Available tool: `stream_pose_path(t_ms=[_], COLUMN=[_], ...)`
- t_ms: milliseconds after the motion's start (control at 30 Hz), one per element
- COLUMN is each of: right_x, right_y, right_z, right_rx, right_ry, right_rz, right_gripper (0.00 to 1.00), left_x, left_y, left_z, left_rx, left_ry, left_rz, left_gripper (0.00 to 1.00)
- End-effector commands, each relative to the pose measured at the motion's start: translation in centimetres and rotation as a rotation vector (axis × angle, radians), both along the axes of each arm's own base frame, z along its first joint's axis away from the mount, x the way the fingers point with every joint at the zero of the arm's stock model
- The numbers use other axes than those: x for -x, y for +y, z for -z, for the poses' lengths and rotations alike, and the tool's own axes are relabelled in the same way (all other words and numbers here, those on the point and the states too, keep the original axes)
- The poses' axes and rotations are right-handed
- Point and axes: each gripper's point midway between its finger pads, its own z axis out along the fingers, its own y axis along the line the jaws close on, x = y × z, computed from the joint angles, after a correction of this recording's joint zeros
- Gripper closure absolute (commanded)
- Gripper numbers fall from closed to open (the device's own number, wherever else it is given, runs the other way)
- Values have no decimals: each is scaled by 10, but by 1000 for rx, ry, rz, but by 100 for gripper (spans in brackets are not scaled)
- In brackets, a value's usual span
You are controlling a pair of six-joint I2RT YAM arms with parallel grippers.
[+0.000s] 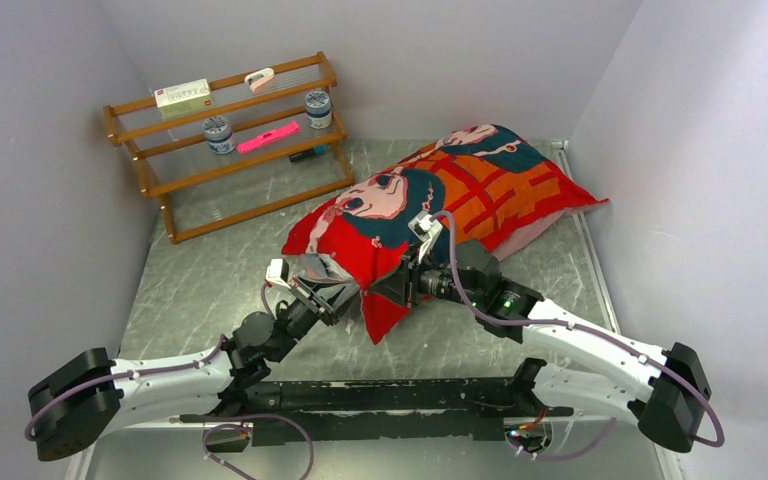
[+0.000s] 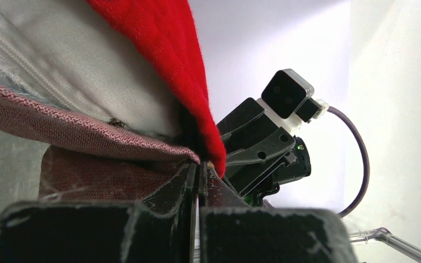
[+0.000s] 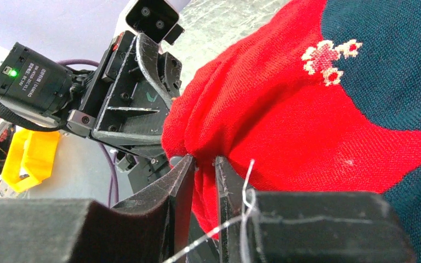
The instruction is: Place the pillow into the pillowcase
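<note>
Wooden rack [image 1: 228,140] on table [image 1: 210,285], well beyond both end effectors, nothing blocking. Left end effector [image 2: 199,167] clamped on pillowcase [image 1: 465,190] hem. Right end effector [image 3: 204,163] nearly closed, not yet pinching the same corner. Pillow [image 2: 87,71] inside, just past the left fingertips.

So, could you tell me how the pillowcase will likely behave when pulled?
Probably floppy: the pillowcase bunches into folds where the left gripper pinches it. Its near corner collapses to a point, so it should sag. The coarse weave seems unlikely to slip.
</note>
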Motion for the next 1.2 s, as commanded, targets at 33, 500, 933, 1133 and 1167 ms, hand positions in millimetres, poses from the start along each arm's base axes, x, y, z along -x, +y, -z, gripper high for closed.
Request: stream_pose_path(t_ms=[33, 500, 933, 1133, 1167], right_x=[-7, -9, -11, -16, -17], right_y=[0, 4, -35, -57, -58], right_z=[-9, -15, -37, -45, -53], right_rx=[-34, -81, -81, 22, 39], right_ry=[-30, -29, -59, -84, -103], right_rz=[29, 36, 189, 320, 344], right_gripper=[76, 76, 64, 46, 44], left_x=[17, 17, 12, 6, 5], left_y=[9, 6, 11, 10, 9], left_z=[-68, -69, -67, -70, -71], left_rx=[222, 234, 216, 170, 169], left_ry=[-100, -88, -70, -60, -60], left_rz=[66, 81, 41, 10, 7], left_gripper=[95, 95, 95, 95, 95])
